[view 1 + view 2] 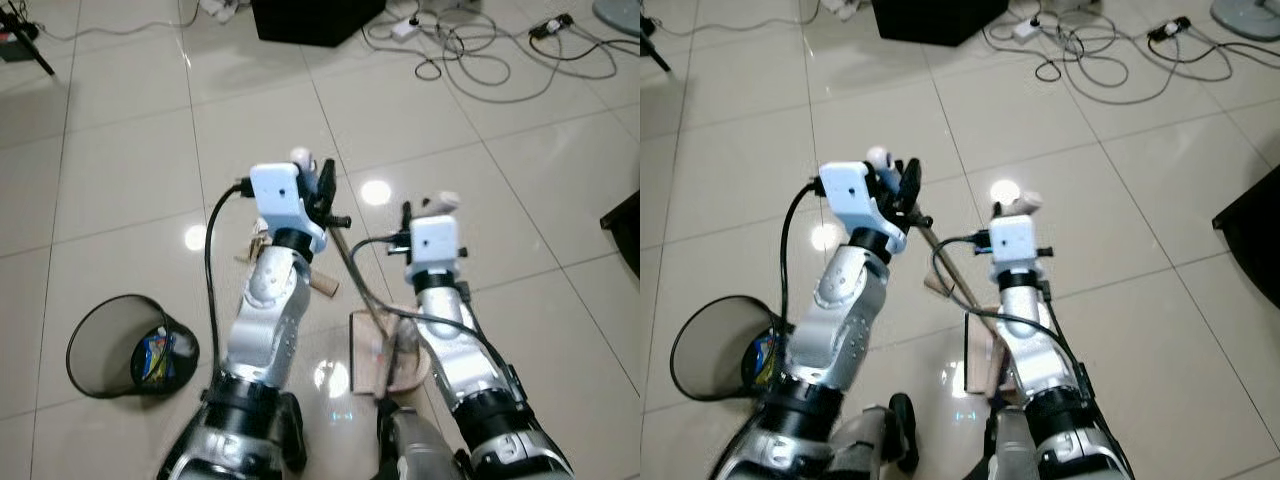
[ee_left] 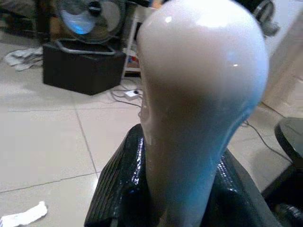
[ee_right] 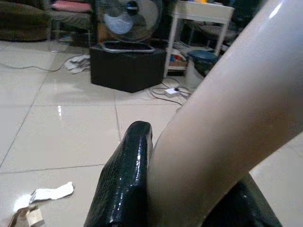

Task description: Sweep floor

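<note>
My left gripper (image 1: 318, 186) is raised at mid-height and shut on a white rounded handle (image 2: 199, 85). A thin rod (image 1: 358, 282) slants from it down across a pink dustpan between my arms. To its right, my right gripper (image 1: 436, 208) is shut on a second, cream-white handle (image 3: 227, 118), whose lower end is hidden behind the arm. Light scraps (image 1: 257, 244) and a small wooden piece (image 1: 324, 287) lie on the floor below the left gripper. A paper scrap (image 3: 45, 194) lies on the tiles ahead.
A black mesh bin (image 1: 128, 345) lies to my left with a blue packet (image 1: 157, 352) inside. Cables (image 1: 480, 55) and a black box (image 1: 310, 18) are on the floor ahead. A dark furniture edge (image 1: 625, 225) is at the right. A fan (image 3: 128, 19) stands beyond the box.
</note>
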Tool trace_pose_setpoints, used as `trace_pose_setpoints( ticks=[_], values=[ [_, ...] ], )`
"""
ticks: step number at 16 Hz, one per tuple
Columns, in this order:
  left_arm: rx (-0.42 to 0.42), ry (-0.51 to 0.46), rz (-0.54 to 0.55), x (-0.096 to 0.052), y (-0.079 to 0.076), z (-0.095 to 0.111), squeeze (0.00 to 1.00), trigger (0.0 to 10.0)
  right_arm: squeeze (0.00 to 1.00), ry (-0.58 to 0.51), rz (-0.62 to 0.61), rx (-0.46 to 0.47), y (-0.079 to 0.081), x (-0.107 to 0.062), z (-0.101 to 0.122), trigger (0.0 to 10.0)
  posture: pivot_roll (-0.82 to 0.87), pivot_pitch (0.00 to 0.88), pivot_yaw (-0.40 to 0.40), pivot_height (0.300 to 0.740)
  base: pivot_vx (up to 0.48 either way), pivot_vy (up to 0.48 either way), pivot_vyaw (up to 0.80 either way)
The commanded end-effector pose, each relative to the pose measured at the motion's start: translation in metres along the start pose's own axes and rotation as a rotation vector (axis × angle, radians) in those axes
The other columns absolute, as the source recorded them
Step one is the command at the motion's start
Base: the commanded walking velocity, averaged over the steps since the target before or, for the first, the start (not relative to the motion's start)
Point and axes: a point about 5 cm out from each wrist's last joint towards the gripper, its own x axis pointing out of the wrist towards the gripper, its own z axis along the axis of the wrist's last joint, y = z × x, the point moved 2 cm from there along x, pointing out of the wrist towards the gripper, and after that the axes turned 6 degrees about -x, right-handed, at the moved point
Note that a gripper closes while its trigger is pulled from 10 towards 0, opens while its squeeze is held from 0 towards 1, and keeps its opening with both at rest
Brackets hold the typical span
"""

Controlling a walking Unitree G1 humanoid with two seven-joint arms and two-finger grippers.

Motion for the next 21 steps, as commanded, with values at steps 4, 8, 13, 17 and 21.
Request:
trace_pose_setpoints(
  ticks=[4,8,13,17,21],
  values=[
    [0.131,-0.026,-0.060,0.012,0.017,0.024,0.00,10.0,0.00,-0.029,-0.072,0.113,-0.013,0.004,0.016,10.0,-0.03,0.116,0.078,0.740,0.000,0.000,0.00],
    [0.284,-0.080,-0.069,0.016,0.049,0.056,0.00,10.0,0.00,-0.080,-0.113,0.138,-0.034,0.003,0.035,10.0,-0.05,0.028,0.070,0.740,0.000,0.000,0.00],
    [0.385,-0.106,-0.022,0.011,0.078,0.080,0.00,10.0,0.00,-0.107,-0.135,0.201,-0.047,-0.001,0.050,10.0,-0.08,0.000,0.099,0.740,0.000,0.000,0.00],
    [0.444,-0.012,-0.008,-0.004,0.094,0.060,0.00,10.0,0.00,-0.109,-0.175,0.267,-0.056,0.000,0.059,10.0,-0.07,0.000,0.111,0.740,0.000,0.000,0.00],
    [0.432,0.158,0.028,-0.031,0.106,0.022,0.00,10.0,0.00,-0.133,-0.207,0.321,-0.069,0.003,0.074,10.0,-0.08,0.000,0.120,0.740,0.000,0.000,0.00]
  ],
)
